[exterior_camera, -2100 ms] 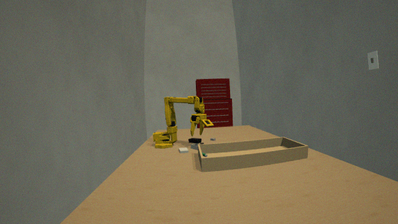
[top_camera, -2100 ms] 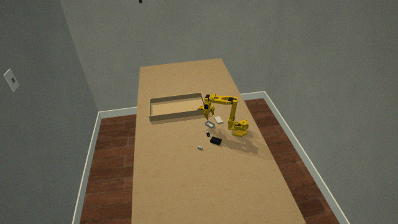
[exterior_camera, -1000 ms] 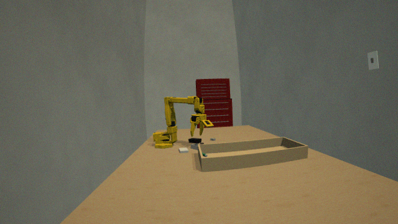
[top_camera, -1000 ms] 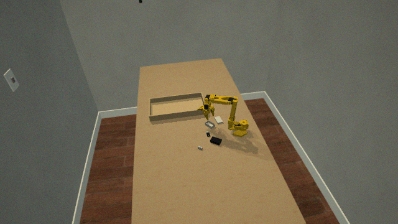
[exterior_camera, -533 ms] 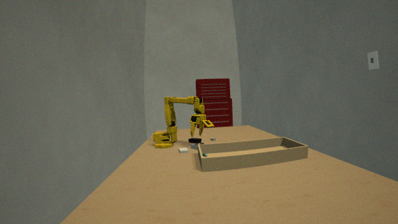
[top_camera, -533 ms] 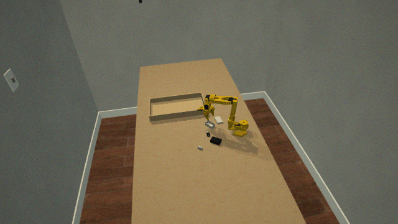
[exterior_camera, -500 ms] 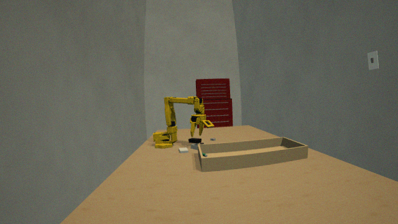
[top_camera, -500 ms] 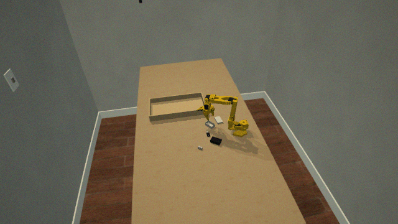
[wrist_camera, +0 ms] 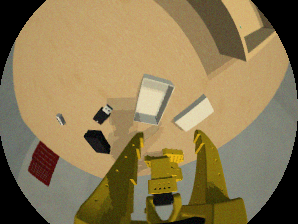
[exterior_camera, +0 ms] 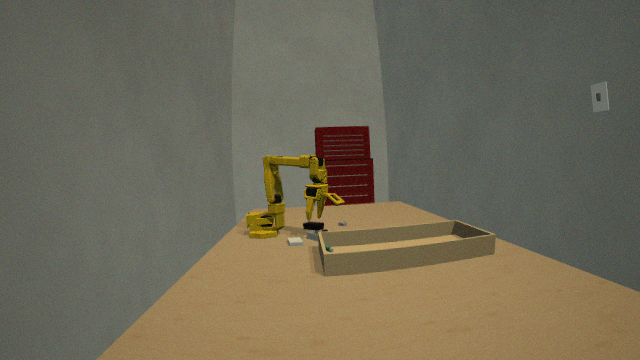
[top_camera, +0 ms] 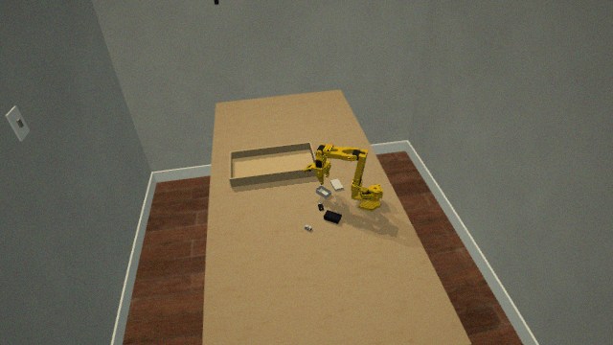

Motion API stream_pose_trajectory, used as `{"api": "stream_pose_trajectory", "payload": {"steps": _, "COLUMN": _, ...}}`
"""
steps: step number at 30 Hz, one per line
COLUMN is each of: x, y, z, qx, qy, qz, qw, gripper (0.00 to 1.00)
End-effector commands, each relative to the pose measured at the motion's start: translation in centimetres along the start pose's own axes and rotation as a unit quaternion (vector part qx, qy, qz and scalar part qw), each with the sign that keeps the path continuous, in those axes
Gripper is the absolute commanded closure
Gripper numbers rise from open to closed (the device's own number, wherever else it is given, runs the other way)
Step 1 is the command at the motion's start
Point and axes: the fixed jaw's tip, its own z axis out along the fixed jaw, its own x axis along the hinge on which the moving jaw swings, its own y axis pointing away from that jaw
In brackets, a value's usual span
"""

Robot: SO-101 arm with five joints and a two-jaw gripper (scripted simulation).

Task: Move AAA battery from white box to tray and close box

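The white box base (top_camera: 324, 192) stands open on the table just in front of the tray (top_camera: 273, 164); in the wrist view (wrist_camera: 154, 99) its inside looks empty. Its white lid (top_camera: 337, 184) lies flat beside it, also seen in the wrist view (wrist_camera: 193, 112). A small teal, battery-like thing (exterior_camera: 328, 248) lies in the tray's near corner (exterior_camera: 400, 245). My gripper (top_camera: 322, 181) hangs above the base, fingers pointing down and partly open with nothing between them; it shows too in the wrist view (wrist_camera: 166, 137) and the exterior view (exterior_camera: 314, 217).
A black box (top_camera: 332, 217) lies on the table in front of the arm's base (top_camera: 368, 196). A small black piece (top_camera: 320, 206) and a small grey piece (top_camera: 308, 228) lie near it. A red cabinet (exterior_camera: 345, 165) stands behind the table.
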Motion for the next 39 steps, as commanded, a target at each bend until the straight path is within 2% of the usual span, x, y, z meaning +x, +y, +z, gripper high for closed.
{"api": "stream_pose_trajectory", "payload": {"steps": 1, "x": -0.3, "y": -0.4, "z": -0.7, "qx": -0.004, "qy": -0.029, "qz": -0.043, "qw": 0.999, "gripper": 0.72}}
{"api": "stream_pose_trajectory", "payload": {"steps": 13, "x": 0.2, "y": -1.5, "z": -0.7, "qx": 0.0, "qy": -0.03, "qz": -0.181, "qw": 0.983, "gripper": 0.72}}
{"api": "stream_pose_trajectory", "payload": {"steps": 19, "x": 0.5, "y": -2.3, "z": -0.7, "qx": 0.003, "qy": -0.029, "qz": -0.277, "qw": 0.96, "gripper": 0.72}}
{"api": "stream_pose_trajectory", "payload": {"steps": 25, "x": 0.9, "y": -3.2, "z": -0.7, "qx": 0.006, "qy": -0.029, "qz": -0.377, "qw": 0.926, "gripper": 0.72}}
{"api": "stream_pose_trajectory", "payload": {"steps": 27, "x": 0.9, "y": -3.2, "z": -0.7, "qx": 0.006, "qy": -0.029, "qz": -0.377, "qw": 0.926, "gripper": 0.72}}
{"api": "stream_pose_trajectory", "payload": {"steps": 33, "x": 1.4, "y": -4.1, "z": -0.7, "qx": 0.009, "qy": -0.028, "qz": -0.476, "qw": 0.879, "gripper": 0.72}}
{"api": "stream_pose_trajectory", "payload": {"steps": 39, "x": 1.8, "y": -5.0, "z": -0.6, "qx": 0.012, "qy": -0.027, "qz": -0.571, "qw": 0.821, "gripper": 0.72}}
